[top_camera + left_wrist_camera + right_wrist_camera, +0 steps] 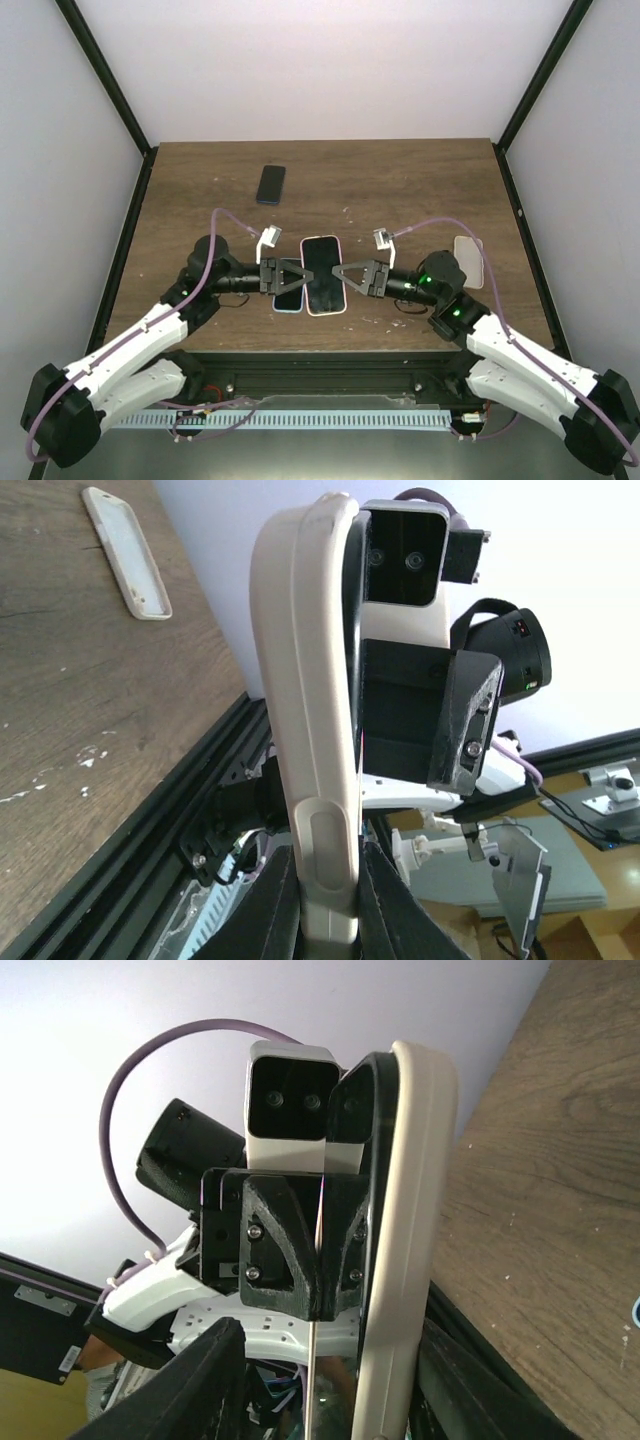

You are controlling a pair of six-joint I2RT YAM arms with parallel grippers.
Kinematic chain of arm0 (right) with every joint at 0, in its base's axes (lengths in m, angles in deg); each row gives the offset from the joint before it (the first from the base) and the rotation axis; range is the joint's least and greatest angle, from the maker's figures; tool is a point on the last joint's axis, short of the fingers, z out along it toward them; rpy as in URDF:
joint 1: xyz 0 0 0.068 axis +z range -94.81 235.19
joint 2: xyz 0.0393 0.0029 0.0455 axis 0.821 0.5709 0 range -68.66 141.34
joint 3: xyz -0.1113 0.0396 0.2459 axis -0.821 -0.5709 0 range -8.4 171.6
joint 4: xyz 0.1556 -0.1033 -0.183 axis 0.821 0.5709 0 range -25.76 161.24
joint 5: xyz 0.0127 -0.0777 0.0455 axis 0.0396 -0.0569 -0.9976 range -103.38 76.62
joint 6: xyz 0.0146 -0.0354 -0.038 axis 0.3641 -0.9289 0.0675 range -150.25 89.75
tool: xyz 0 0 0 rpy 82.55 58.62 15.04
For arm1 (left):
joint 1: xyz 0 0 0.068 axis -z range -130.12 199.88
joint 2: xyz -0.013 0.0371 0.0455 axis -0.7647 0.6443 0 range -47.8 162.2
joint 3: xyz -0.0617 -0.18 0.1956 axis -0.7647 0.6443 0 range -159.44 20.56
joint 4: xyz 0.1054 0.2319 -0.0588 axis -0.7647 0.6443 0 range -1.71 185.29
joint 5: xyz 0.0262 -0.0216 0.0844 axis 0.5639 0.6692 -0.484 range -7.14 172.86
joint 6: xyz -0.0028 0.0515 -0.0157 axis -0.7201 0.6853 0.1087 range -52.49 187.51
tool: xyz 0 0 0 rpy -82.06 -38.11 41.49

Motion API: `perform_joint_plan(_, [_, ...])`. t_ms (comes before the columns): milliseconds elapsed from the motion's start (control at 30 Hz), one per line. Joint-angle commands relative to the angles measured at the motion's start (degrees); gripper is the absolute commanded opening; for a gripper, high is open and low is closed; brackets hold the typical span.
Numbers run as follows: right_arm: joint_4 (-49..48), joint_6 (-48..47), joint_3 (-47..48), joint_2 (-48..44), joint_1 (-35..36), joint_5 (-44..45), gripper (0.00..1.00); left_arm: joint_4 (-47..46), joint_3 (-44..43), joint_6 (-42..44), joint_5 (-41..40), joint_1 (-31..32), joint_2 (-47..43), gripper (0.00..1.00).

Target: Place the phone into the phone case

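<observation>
Top view, step: the phone [323,270] seems already seated in the phone case [324,312], at the near middle of the table, between left gripper [298,276] and right gripper [341,277].
Left wrist view, jaws: left gripper clenched on the phone case edge.
Right wrist view, jaws: right gripper parted, one finger clear of the case.
Next move: probably check every corner is snapped in, then lay it flat.
Writing: none readable.
</observation>
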Motion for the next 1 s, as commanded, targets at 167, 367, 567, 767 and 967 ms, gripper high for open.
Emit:
perform_joint_plan(167, [3.12, 1.34, 7.44, -0.48, 0.56, 3.23, 0.46, -3.21, 0.57, 2.11, 7.31, -0.07, -1.56, 0.00])
perform_joint_plan(367, [1.25, 1.80, 9.94, 2.45, 0.60, 4.04, 0.35, 0.75, -0.01, 4.68, 8.32, 0.43, -2.47, 0.00])
perform_joint_plan(567, [3.42, -0.85, 9.80, 0.79, 0.47, 9.16, 0.12, 9.72, -1.52, 9.68, 6.19, 0.44, -2.76, 0.00])
perform_joint_plan(767, [-0.39, -5.96, 8.01, -0.54, 0.47, 7.76, 0.01, 20.75, -4.72, 15.04, 1.48, 0.38, -0.92, 0.00])
perform_joint_plan(967, [2.99, -5.73, 6.42, -0.97, 0.48, 8.08, 0.13, 17.36, -4.70, 13.22, 1.64, 0.36, 0.27, 0.00])
